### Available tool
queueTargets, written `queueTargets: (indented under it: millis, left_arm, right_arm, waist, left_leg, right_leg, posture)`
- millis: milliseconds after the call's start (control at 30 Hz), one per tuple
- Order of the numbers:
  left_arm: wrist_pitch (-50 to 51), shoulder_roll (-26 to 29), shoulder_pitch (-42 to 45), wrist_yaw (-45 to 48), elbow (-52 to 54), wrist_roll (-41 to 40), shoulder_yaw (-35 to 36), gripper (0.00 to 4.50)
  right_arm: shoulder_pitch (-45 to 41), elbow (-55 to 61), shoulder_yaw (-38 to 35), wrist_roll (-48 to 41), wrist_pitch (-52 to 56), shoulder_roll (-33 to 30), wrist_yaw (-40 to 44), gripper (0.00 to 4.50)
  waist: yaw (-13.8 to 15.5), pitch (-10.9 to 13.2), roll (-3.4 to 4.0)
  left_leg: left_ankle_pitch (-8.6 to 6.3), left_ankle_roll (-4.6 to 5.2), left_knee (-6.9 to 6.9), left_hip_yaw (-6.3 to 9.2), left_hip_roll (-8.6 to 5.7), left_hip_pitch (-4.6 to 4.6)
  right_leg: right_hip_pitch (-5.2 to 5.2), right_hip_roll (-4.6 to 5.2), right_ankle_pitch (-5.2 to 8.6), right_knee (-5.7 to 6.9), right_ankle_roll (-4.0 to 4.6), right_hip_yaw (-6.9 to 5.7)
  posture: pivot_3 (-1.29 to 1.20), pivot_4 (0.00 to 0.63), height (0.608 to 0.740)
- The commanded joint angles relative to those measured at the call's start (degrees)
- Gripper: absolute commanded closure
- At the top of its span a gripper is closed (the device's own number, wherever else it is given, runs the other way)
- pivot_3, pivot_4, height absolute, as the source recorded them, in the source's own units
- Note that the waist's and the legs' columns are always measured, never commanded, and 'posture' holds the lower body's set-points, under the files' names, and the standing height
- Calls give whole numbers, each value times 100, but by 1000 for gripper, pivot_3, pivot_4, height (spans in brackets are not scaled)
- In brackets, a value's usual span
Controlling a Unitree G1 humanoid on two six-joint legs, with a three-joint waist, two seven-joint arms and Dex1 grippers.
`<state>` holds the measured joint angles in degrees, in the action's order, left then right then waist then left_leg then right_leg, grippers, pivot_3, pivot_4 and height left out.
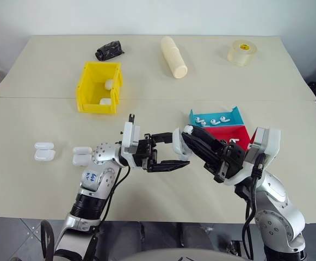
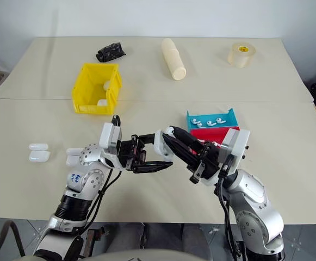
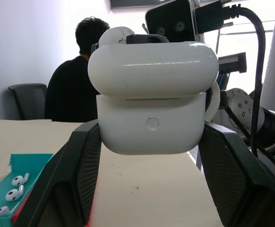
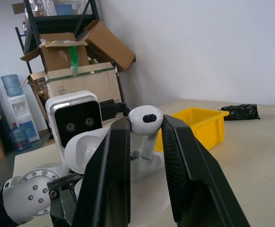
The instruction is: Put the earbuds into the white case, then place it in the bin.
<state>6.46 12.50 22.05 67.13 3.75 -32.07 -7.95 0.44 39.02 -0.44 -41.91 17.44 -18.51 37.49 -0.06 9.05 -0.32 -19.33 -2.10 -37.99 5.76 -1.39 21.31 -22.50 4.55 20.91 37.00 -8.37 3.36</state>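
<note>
From the head view, the left hand (image 1: 171,152) is clamped on the white case (image 1: 180,143) above the middle of the worktop (image 1: 212,92), and the right hand (image 1: 189,132) comes in from the right, its black fingers closed on one of the earbuds (image 1: 188,129) right at the case; the right hand is therefore the one that must seat it. The bin (image 1: 99,87), bright yellow with tall walls, sits well apart toward the far left and already holds white cases. More earbuds lie in a shallow blue tray (image 1: 217,118) beside a red tray (image 1: 227,136), and spare cases (image 1: 44,151) rest on the worktop at the left. In the left wrist view the case (image 3: 152,106) is glossy, rounded, upright between textured black pads, its lid looking raised, though the opening itself is hidden. In the right wrist view the earbud (image 4: 146,124) is pinched between the two fingers, bulb up and stem pointing down toward the case (image 4: 87,149) just below, so the coming move is probably a short lowering along the stem's axis.
</note>
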Motion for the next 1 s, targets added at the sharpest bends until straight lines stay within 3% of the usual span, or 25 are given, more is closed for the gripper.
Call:
queueTargets:
  millis: [33,133,533,800,1000]
  left_arm:
    - [-58,-54,39,-40,315,-129,23,1720]
    - [-60,-67,47,-54,327,-127,25,1720]
    - [-120,-87,71,-16,295,-72,35,1720]
    - [-220,324,-314,106,96,57,204,1720]
    - [-407,665,-470,194,42,296,162,1720]
  right_arm:
    - [60,-23,109,-26,76,-176,146,3925]
    - [83,-64,134,-102,149,-277,188,3925]
    - [-19,-97,141,-168,132,-496,224,19]
    - [458,65,-1426,-613,58,-1450,523,19]
    - [1317,-737,-2775,-233,-239,-2206,1401,19]
  waist:
    - [0,0,0]
    - [-1,0,0]
    - [2,0,0]
    - [20,0,-1]
    - [73,2,-3]
  left_leg:
    - [0,0,0,0,0,0]
    - [0,0,0,0,0,0]
    - [0,0,0,0,0,0]
    - [-1,1,2,0,-2,0]
    - [-3,6,2,-3,-2,-2]
  right_leg:
    - [0,0,0,0,0,0]
    - [0,0,0,0,0,0]
    - [1,0,0,-1,0,0]
    - [4,2,0,-7,0,1]
    - [11,1,0,-10,0,1]
  posture:
    - [0,150,740]
    - [0,150,740]
    - [0,150,740]
    - [0,150,740]
    - [0,150,740]
